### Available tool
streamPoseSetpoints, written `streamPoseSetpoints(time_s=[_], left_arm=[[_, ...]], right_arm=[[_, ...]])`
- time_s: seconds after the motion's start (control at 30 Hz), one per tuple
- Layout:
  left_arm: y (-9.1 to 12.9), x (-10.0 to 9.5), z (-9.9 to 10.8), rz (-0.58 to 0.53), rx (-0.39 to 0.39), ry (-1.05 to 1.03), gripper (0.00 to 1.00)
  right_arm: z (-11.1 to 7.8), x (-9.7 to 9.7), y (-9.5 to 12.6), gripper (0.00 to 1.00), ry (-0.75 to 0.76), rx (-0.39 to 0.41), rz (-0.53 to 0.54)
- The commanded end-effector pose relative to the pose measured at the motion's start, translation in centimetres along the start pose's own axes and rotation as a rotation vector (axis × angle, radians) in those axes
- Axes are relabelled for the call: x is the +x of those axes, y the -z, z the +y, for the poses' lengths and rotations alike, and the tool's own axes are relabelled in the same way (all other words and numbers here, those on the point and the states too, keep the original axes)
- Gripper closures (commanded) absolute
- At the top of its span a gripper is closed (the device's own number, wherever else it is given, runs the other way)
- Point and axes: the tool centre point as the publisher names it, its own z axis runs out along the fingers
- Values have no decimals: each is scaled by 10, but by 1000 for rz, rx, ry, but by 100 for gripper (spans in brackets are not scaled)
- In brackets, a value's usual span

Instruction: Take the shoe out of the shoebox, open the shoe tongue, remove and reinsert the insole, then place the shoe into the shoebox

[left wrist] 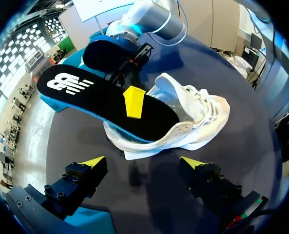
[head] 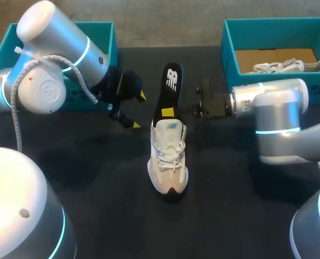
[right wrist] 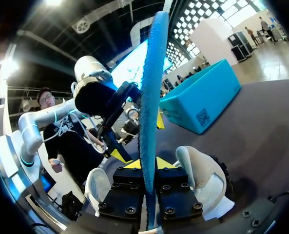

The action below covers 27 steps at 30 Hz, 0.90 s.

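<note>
1. Black table (head: pixel 95 183) carries everything. A teal left shoebox (head: pixel 110 40) sits at its far left corner and a right shoebox (head: pixel 228 51) at its far right corner. The right one holds a second shoe (head: pixel 281 66), well clear of the work.
2. White and beige, the shoe (head: pixel 169 156) lies outside both boxes near the table's middle. Its toe points to the near edge and its heel opening faces the far edge, so the insole can slide along its length.
3. Black on top and blue underneath, the insole (head: pixel 170 86) has one end tucked into the shoe, and its logo end juts toward the far edge. Whether it is on its way out or back in I cannot tell.
4. Reaching in from the side, the right gripper (head: pixel 169 113) is clamped across the insole, one finger on each face, to steer it.
5. Just beside the shoe, the left gripper (head: pixel 138 110) hangs with fingers spread and holds nothing. It is probably placed there to steady the shoe.
</note>
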Motion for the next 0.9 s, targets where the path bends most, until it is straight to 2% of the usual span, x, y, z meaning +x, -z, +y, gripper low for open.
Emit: streamPoseSetpoints(time_s=[0.03,0.43,0.73,0.9], left_arm=[[0,0,0,0,-2,0,0],[0,0,0,0,-2,0,0],[0,0,0,0,-2,0,0],[0,0,0,0,-2,0,0]], right_arm=[[1,-1,-1,100,-15,30,4],[-16,2,-2,100,-80,101,15],[-40,7,-7,100,-133,110,28],[-43,10,-6,100,-135,100,21]])
